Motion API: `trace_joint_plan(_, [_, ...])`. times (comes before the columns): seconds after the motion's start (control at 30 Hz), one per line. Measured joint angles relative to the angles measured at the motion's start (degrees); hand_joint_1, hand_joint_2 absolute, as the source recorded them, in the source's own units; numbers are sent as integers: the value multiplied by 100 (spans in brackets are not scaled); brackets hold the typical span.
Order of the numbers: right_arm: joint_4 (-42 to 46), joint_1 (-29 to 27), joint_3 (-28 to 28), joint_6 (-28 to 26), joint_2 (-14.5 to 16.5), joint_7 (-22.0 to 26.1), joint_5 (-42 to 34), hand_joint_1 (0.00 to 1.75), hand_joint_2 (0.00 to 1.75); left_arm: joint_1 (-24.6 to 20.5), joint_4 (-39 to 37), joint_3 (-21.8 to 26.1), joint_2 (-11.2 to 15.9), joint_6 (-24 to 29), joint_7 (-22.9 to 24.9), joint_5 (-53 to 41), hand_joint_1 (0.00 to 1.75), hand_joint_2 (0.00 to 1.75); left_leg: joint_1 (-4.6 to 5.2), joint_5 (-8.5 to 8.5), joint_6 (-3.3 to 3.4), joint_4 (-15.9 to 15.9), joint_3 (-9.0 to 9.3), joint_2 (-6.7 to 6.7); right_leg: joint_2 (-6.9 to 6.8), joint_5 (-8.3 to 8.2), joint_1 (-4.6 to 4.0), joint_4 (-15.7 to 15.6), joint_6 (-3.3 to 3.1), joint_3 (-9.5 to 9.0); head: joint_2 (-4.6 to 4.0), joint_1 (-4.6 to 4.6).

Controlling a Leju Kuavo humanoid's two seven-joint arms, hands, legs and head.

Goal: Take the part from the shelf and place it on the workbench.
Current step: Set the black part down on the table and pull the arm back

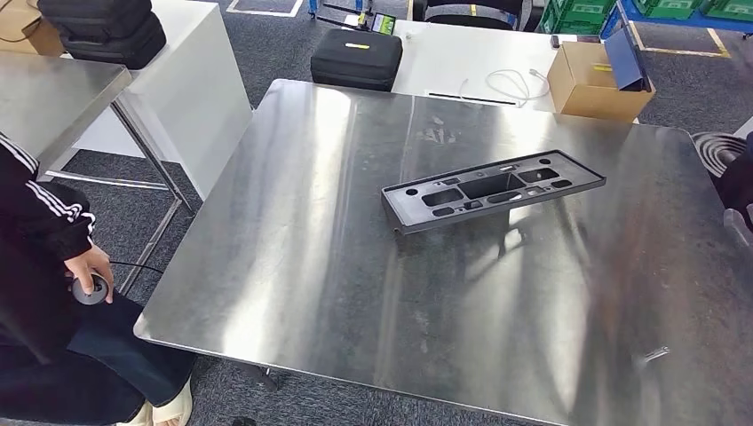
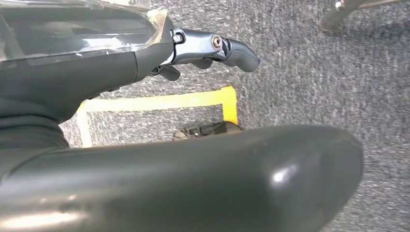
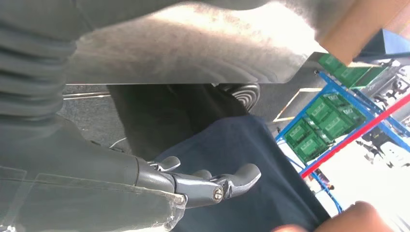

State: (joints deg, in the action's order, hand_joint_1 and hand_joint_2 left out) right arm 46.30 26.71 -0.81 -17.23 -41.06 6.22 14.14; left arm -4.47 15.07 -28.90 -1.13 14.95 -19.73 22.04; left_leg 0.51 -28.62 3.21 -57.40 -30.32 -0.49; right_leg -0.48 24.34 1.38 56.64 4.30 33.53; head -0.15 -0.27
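Head view, left to right, all placed against the workbench (image 1: 293,293): we see a seated person (image 1: 44,257) off its left edge, one hand on a small round grey device (image 1: 89,288). A white table (image 1: 191,80) stands beyond the left corner, a black case (image 1: 355,58) just past the far edge, and a cardboard box (image 1: 597,82) with a dark tablet (image 1: 626,55) leaning in it past the far right corner.

The part (image 1: 493,188), a long black tray-like plastic frame with cutouts, lies flat on the workbench, right of centre and nearer the far edge. We judge the placing done.

Left hand (image 2: 203,50) hangs over grey carpet and yellow floor tape, fingers loosely apart, holding nothing. Right hand (image 3: 203,181) sits below the workbench edge beside dark clothing, fingers also spread and holding nothing.

Handling, as we judge it: the part looks light and stiff, with a smooth finish that may slip. Best hold is probably on a long rim near mid-length, or through a cutout, so it stays level.
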Motion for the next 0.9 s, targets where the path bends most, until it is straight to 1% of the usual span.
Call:
trace_joint_plan(0.03, [44, -54, -43, -7, -35, 0, -12, 0, 175, 4, -4, -8, -1, 0, -1, 2, 0, 0, 2, 44, 43, 37, -14, 4, 4, 34, 7, 31, 18, 36, 0, 2])
trace_joint_plan(0.07, [87, -102, -79, -10, -70, 1, -19, 0, 175, 4, -7, -14, -2, 0, -2, 5, 0, 0, -1, 93, 92, 71, -38, 10, 9, 134, 14, 144, 16, 101, 0, 16])
trace_joint_plan(0.1, [126, -136, -117, -15, -98, 2, -22, 0, 175, 2, -7, -18, -4, 0, -3, 7, 0, 0, -3, 144, 138, 98, -68, 17, 14, 302, 18, 380, -9, 205, 0, 30])
trace_joint_plan(0.17, [181, -164, -196, -38, -132, 4, -37, 0, 175, 1, -8, -25, -9, -2, -4, 9, 0, 0, 15, 215, 176, 97, -159, 27, 23, 693, 25, 1110, -55, 459, 0, 54])
trace_joint_plan(0.2, [202, -195, -232, -64, -138, 4, -55, 0, 175, 1, -9, -28, -13, -4, -4, 10, 0, 0, 16, 250, 180, 95, -204, 31, 26, 818, 30, 1433, -44, 550, 0, 52])
trace_joint_plan(0.23, [222, -248, -266, -97, -146, 3, -85, 0, 175, 2, -10, -33, -18, -8, -4, 10, 0, 0, 10, 282, 172, 90, -250, 33, 28, 853, 39, 1575, -5, 551, 0, 53])
trace_joint_plan(0.27, [249, -320, -313, -133, -162, 3, -128, 0, 175, 3, -10, -39, -23, -11, -3, 9, 0, 0, -1, 310, 157, 79, -295, 33, 27, 800, 56, 1479, 58, 435, 0, 54])
trace_joint_plan(0.3, [290, -401, -378, -168, -191, 3, -180, 0, 175, 4, -11, -44, -28, -14, -2, 9, 0, 0, -15, 332, 137, 58, -339, 28, 23, 683, 79, 1154, 135, 208, 0, 54])
trace_joint_plan(0.33, [338, -479, -462, -201, -226, 2, -234, 0, 175, 4, -11, -49, -31, -15, 1, 8, 0, 0, -23, 348, 113, 28, -382, 23, 17, 583, 105, 703, 204, -68, 0, 55])
trace_joint_plan(0.37, [385, -546, -558, -230, -251, -3, -284, 0, 175, 2, -12, -51, -28, -14, 4, 5, 0, 0, -23, 365, 83, -3, -426, 16, 27, 502, 102, 318, 238, -307, 0, 59])
trace_joint_plan(0.4, [434, -630, -672, -258, -282, -14, -331, 0, 175, 2, -13, -54, -28, -13, 9, -3, 0, 0, -11, 383, 51, -27, -460, 7, 36, 464, 92, 63, 241, -454, 0, 62])
trace_joint_plan(0.43, [476, -726, -786, -288, -311, -24, -368, 0, 175, 3, -13, -57, -30, -12, 14, -12, 0, 0, 0, 405, 18, -49, -487, 0, 48, 463, 69, -43, 220, -509, 0, 59])
trace_joint_plan(0.47, [510, -837, -900, -313, -326, -33, -406, 0, 175, 7, -15, -62, -30, -11, 21, -21, 0, 0, 11, 433, -11, -55, -502, -12, 59, 447, 41, -26, 186, -505, 0, 60])
trace_joint_plan(0.5, [546, -970, -1025, -336, -344, -39, -443, 0, 175, 12, -18, -69, -33, -11, 27, -31, 0, 0, 17, 454, -34, -61, -514, -23, 51, 432, 57, -14, 150, -474, 0, 55])
trace_joint_plan(0.53, [576, -1087, -1147, -356, -349, -39, -477, 0, 175, 16, -20, -78, -31, -10, 34, -34, 0, 0, 11, 417, -56, -95, -544, -25, 44, 408, 75, -7, 103, -443, 0, 50])
trace_joint_plan(0.57, [610, -1206, -1277, -373, -346, -39, -517, 0, 175, 18, -23, -90, -26, -9, 42, -36, 0, 0, 8, 287, -79, -209, -601, -22, 35, 373, 95, -2, 42, -402, 0, 48])
trace_joint_plan(0.6, [646, -1316, -1416, -391, -355, -38, -551, 0, 175, 18, -25, -104, -23, -6, 47, -38, 0, 0, -1, 81, -103, -425, -689, -14, 26, 333, 112, -6, -26, -355, 0, 35])
trace_joint_plan(0.63, [682, -1415, -1555, -410, -367, -38, -583, 0, 175, 18, -25, -119, -22, -3, 52, -40, 0, 0, -11, -187, -127, -749, -801, -1, 19, 296, 104, -5, -87, -309, 0, 26])
trace_joint_plan(0.67, [713, -1513, -1693, -433, -378, -37, -606, 0, 175, 18, -25, -132, -21, -1, 55, -41, 0, 0, -17, -439, -143, -1142, -918, 6, 11, 261, 90, -4, -135, -262, 0, 17])
trace_joint_plan(0.7, [738, -1602, -1835, -455, -386, -37, -619, 0, 175, 18, -25, -144, -21, 1, 57, -43, 0, 0, -22, -597, -148, -1484, -998, 9, 6, 227, 70, -3, -166, -217, 0, 12])
trace_joint_plan(0.73, [757, -1691, -1970, -476, -389, -37, -627, 0, 175, 17, -26, -154, -21, 2, 58, -45, 0, 0, -25, -649, -140, -1693, -1009, 11, 5, 191, 48, -1, -186, -170, 0, 13])
trace_joint_plan(0.77, [770, -1772, -2096, -492, -389, -37, -629, 0, 175, 17, -26, -162, -22, 2, 60, -46, 0, 0, -23, -591, -118, -1704, -924, 11, 7, 155, 23, 0, -192, -126, 0, 13])
trace_joint_plan(0.8, [779, -1840, -2211, -503, -389, -37, -628, 0, 175, 16, -27, -169, -22, 2, 60, -46, 0, 0, -16, -449, -79, -1480, -721, 10, 13, 119, 1, 1, -194, -85, 0, 14])
trace_joint_plan(0.83, [786, -1893, -2303, -510, -389, -37, -626, 0, 175, 12, -27, -174, -21, 3, 60, -48, 0, 0, -4, -296, -23, -1088, -430, 3, 22, 87, -15, 3, -187, -53, 0, 14])
trace_joint_plan(0.87, [793, -1935, -2387, -523, -387, -37, -621, 0, 175, 3, -27, -179, -15, 3, 61, -50, 0, 0, 13, -214, 40, -651, -127, -3, 32, 55, -31, 4, -177, -26, 0, 15])
trace_joint_plan(0.9, [802, -1969, -2463, -545, -388, -37, -605, 0, 175, -9, -27, -184, -11, 4, 62, -54, 0, 0, 29, -177, 86, -280, 116, -8, 40, 21, -39, 5, -155, -7, 0, 20])
